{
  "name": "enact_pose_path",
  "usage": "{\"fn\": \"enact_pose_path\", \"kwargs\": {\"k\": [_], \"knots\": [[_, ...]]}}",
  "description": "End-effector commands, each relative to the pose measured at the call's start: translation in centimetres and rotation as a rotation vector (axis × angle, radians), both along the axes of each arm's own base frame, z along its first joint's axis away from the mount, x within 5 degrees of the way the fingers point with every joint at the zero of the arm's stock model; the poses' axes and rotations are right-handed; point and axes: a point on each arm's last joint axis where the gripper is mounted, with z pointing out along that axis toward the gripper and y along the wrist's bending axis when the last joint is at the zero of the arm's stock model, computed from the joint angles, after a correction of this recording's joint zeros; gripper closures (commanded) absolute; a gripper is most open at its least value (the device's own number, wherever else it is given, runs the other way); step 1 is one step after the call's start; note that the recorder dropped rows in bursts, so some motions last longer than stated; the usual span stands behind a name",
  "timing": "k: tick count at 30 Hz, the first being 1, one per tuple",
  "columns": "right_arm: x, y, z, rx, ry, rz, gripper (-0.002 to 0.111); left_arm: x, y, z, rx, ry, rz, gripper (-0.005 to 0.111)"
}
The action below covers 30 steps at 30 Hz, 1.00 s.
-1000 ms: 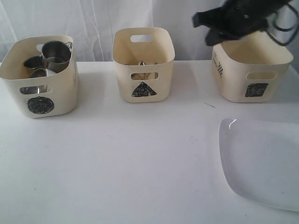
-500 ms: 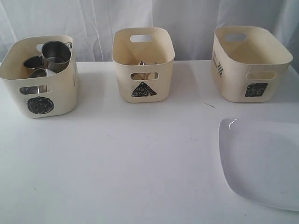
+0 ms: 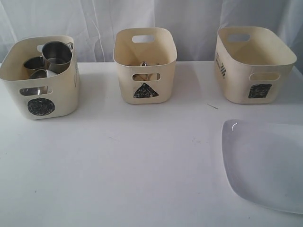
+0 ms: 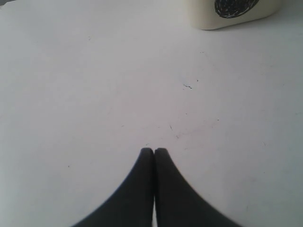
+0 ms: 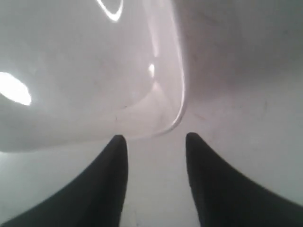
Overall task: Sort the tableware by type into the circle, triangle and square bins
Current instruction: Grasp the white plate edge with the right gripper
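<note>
Three cream bins stand in a row at the back of the table. The circle bin (image 3: 40,78) on the left holds steel mugs (image 3: 57,56) and bowls. Cutlery (image 3: 143,64) shows inside the triangle bin (image 3: 145,66) in the middle. On the right, the square bin (image 3: 254,65) looks empty. The large white plate (image 3: 265,163) lies flat at the front right. Neither arm appears in the exterior view. My left gripper (image 4: 154,150) is shut over bare table, with the circle bin's corner (image 4: 232,12) far ahead. Beside the plate's rim (image 5: 177,111), my right gripper (image 5: 154,137) hangs open and empty.
A white table (image 3: 132,156) carries everything, with a white curtain (image 3: 94,19) behind the bins. A small dark speck (image 3: 212,106) lies on the table in front of the square bin.
The right arm, seen above the square bin one second ago, has left the exterior view. Bins and plate have not moved.
</note>
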Motion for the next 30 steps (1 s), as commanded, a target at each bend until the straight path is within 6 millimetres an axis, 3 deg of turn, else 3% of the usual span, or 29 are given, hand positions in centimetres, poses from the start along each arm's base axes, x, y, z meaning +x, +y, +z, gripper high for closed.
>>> {"fn": "enact_pose_path", "kwargs": {"k": [1, 8, 18, 28, 30], "knots": [[0.3, -0.9, -0.7, -0.075, -0.031, -0.046, 0.064, 0.0, 0.0, -0.1, -0.004, -0.002, -0.005, 0.107], [1.0, -1.2, -3.2, -0.003, -0.021, -0.081, 0.064, 0.0, 0.0, -0.1, -0.004, -0.002, -0.005, 0.107], [2.9, -1.0, -5.3, 0.088, -0.227, -0.019, 0.067, 0.0, 0.0, -0.1, -0.004, -0.002, -0.005, 0.107], [2.9, -2.0, -7.9, -0.007, -0.185, -0.052, 0.108, 0.0, 0.0, -0.1, -0.004, -0.002, -0.005, 0.107], [3.0, -2.1, -8.1, -0.009, -0.193, -0.050, 0.108, 0.0, 0.0, -0.1, -0.004, -0.002, -0.005, 0.107]]}}
